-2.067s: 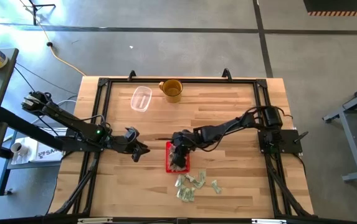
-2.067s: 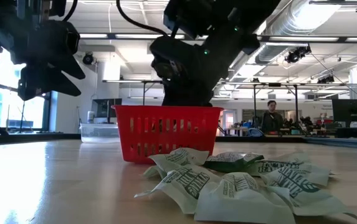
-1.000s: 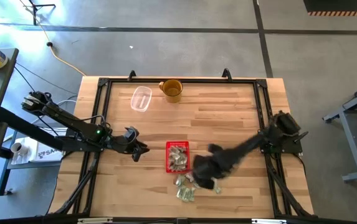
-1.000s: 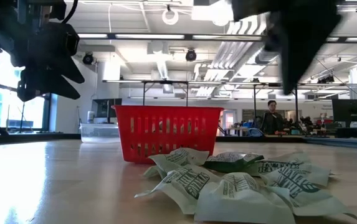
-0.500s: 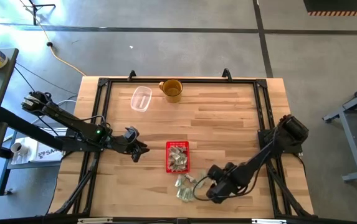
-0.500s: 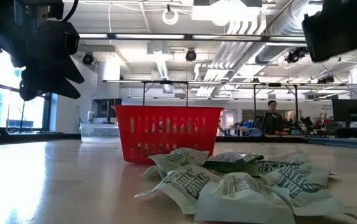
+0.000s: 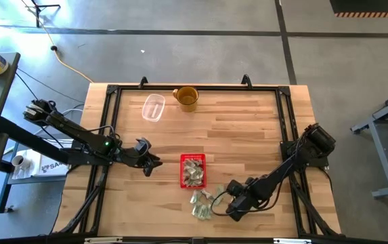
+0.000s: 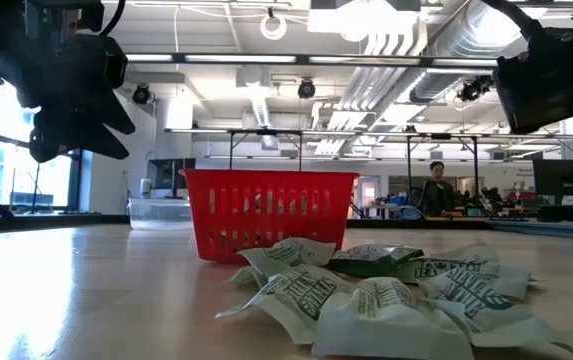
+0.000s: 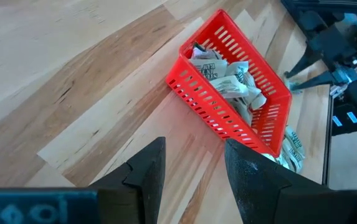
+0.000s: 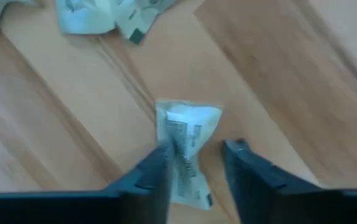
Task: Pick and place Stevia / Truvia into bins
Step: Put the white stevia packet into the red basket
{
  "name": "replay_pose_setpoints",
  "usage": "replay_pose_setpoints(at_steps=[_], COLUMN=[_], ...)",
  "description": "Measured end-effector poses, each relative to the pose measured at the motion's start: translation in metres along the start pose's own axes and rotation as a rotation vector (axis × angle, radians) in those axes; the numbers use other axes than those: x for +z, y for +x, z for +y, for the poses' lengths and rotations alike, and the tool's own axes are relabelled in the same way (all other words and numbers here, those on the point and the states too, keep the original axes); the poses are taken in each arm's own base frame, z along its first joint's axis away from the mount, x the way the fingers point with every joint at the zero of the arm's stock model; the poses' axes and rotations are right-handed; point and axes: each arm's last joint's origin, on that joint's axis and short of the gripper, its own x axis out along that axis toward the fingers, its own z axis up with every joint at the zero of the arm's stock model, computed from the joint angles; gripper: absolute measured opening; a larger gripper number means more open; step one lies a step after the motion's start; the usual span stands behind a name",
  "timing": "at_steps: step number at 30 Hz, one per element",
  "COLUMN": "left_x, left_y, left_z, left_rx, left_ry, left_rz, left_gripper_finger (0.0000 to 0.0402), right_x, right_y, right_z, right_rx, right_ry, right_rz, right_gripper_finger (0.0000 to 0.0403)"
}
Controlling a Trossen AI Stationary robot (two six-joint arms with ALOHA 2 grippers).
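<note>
My right tool (image 10: 194, 165), fingers spread, hovers over one Stevia packet (image 10: 187, 146) lying apart from the heap (image 7: 204, 203) near the counter's front edge, just beside the red bin (image 7: 193, 170). Closing off-centre could crumple or skid it. My left tool (image 9: 190, 162) waits spread beside the bin. Fingertips are in view.
</note>
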Motion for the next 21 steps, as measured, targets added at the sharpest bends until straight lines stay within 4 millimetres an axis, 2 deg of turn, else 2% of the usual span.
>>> replay_pose_setpoints(at_steps=[4,5,10,13,17,21], left_x=[0.000,0.000,0.000,0.000,0.000,0.000], left_y=[0.000,0.000,0.000,0.000,0.000,0.000], left_z=[0.000,0.000,0.000,0.000,0.000,0.000], left_rx=[0.001,0.001,0.002,0.002,0.003,0.003], left_ry=[0.000,0.000,0.000,0.000,0.000,0.000], left_rz=[-0.001,-0.001,-0.004,-0.004,-0.004,-0.003], left_gripper_finger=[0.0198,0.0198,0.0198,0.0198,0.0198,0.0198], right_x=[0.010,0.014,0.034,0.052,0.084,0.125], right_y=[-0.003,-0.004,-0.023,-0.038,-0.069,-0.084], right_z=[0.003,0.003,0.006,0.006,0.016,0.016], right_rx=[0.013,0.013,-0.013,-0.062,-0.068,-0.024], right_ry=[0.014,0.015,0.012,-0.003,-0.071,-0.097], right_rz=[-0.012,-0.034,-0.182,-0.270,-0.401,-0.497], right_gripper_finger=[0.0028,0.0015,0.0024,0.0013,0.0005,0.0010])
